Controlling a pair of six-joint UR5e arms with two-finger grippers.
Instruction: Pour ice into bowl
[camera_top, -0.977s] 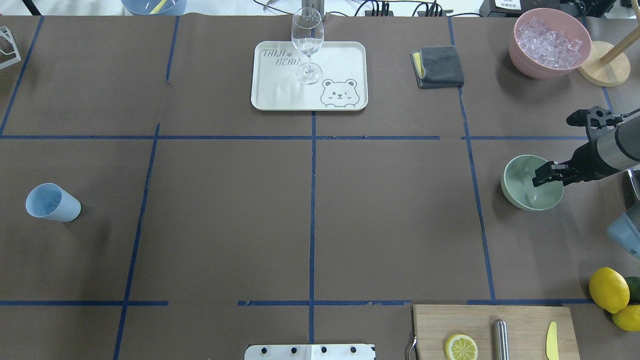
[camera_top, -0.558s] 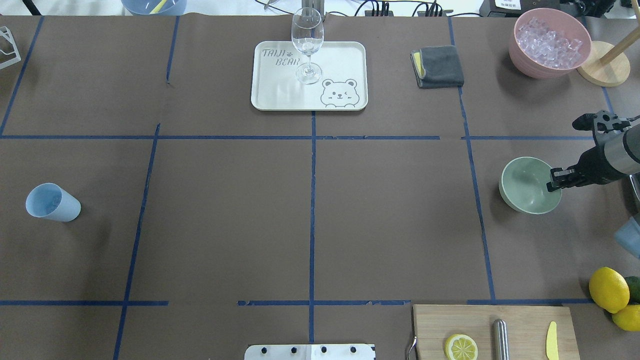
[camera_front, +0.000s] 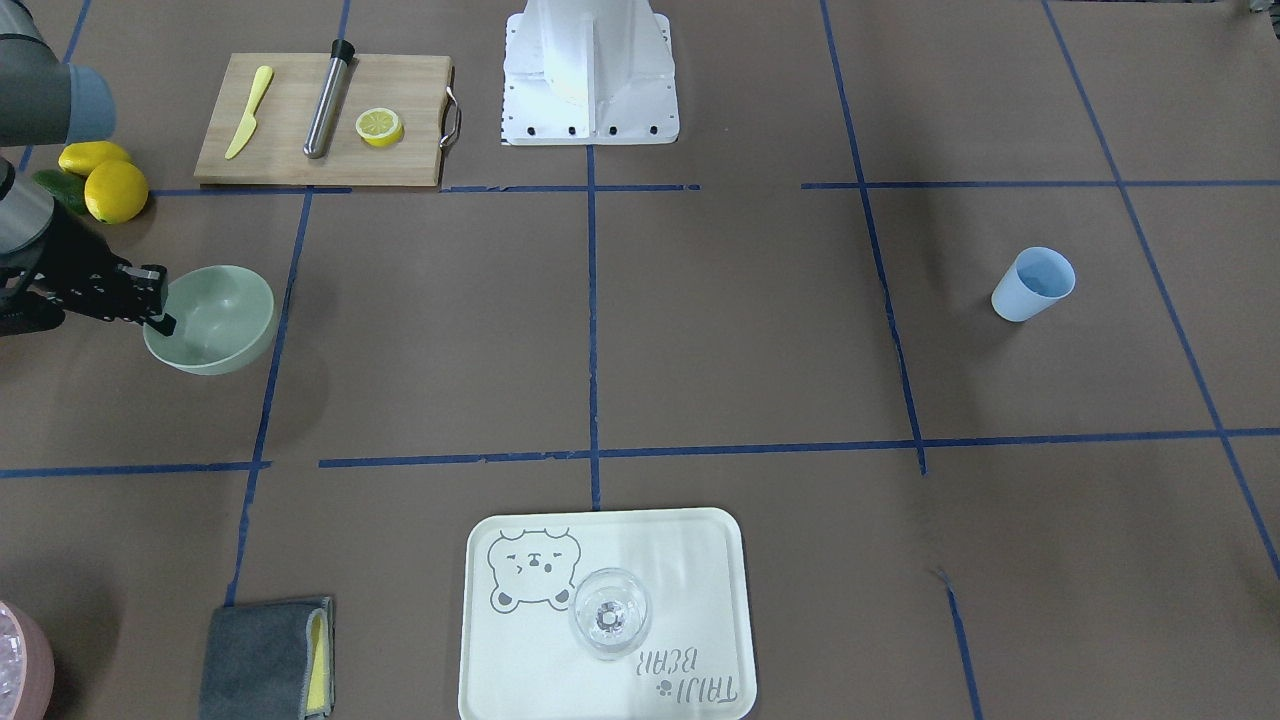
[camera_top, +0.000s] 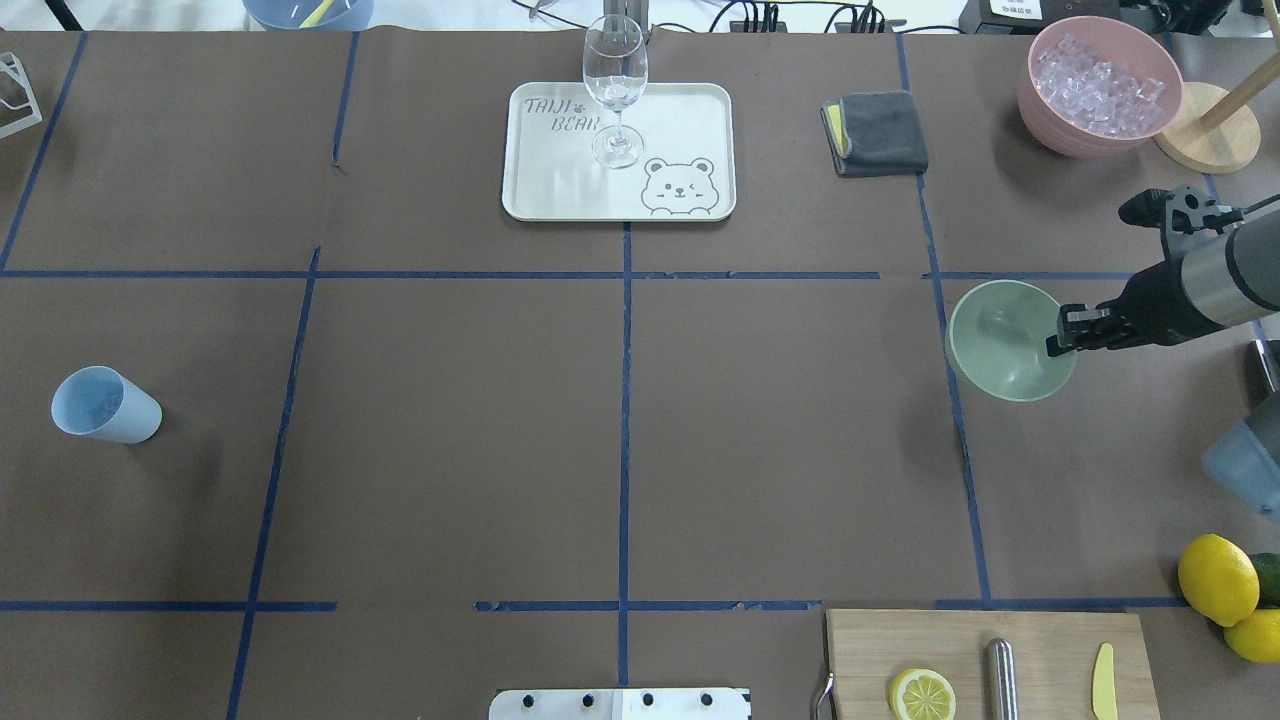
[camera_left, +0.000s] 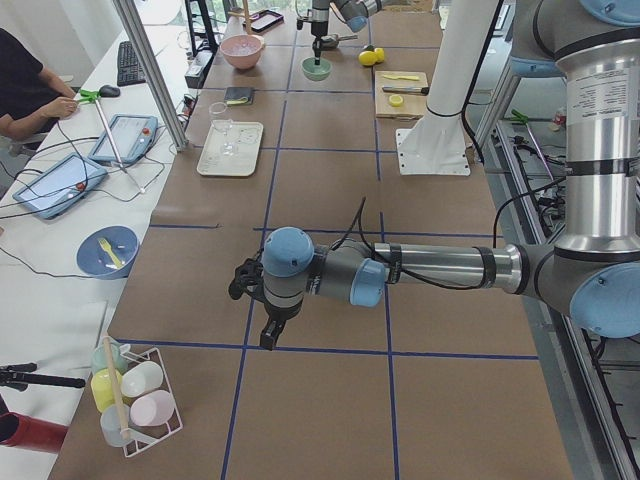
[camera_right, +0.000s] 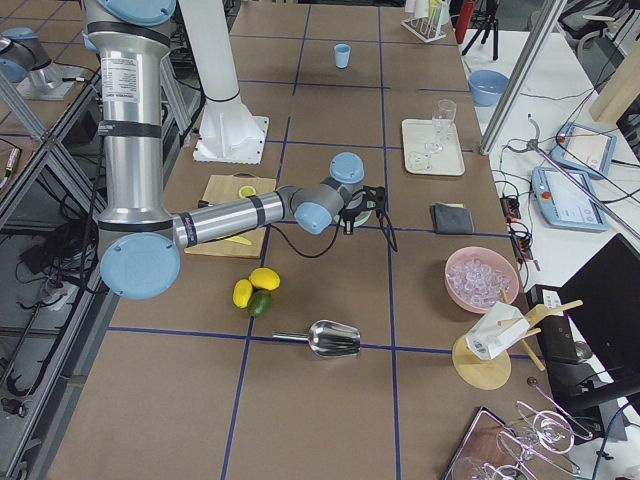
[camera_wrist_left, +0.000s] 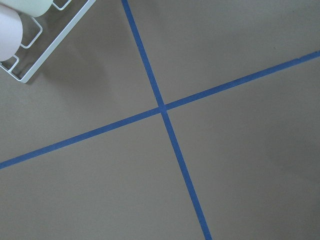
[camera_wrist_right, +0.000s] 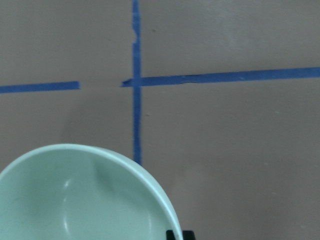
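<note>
**Overhead exterior: hanging a wide bowl by one thin edge**

Pinching the rim of the pale green bowl (camera_top: 1000, 335) with the right gripper (camera_top: 1056, 340), fingers pressed together on the thin wall on the arm's side. Holding it near the right end of the table (camera_top: 450, 450), probably lifted a little, judging by the dark shadow lying apart from it. Looking inside and finding no ice. Spotting the small clear cubes in the pink container.

Risking a slip, with just one small pinch carrying a wide bowl and the free side hanging out. Risking more tilt on a fast swing, then a drop and a roll. Likely getting harder to hold once loaded with ice.

Seeing the left gripper (camera_left: 268, 340) only from the side camera, hanging well above the table near a white rack (camera_left: 135, 405), far from the bowl. Not able to tell whether spread or pressed together.

Sitting around:
- pink container (camera_top: 1100, 85) of ice-like pieces and gray cloth (camera_top: 880, 132), farther back than the bowl
- tray (camera_top: 560, 190) carrying a wine glass (camera_top: 614, 90)
- light blue cup (camera_top: 105, 405), far off on the left side
- cutting board (camera_top: 1050, 650) with a lemon slice (camera_top: 922, 693)
- lemons (camera_top: 1217, 578) and a metal scoop (camera_right: 335, 338) close by them

Seeing nothing touching the bowl. Maybe bumping the cloth or the pink container if swinging that way.
</note>
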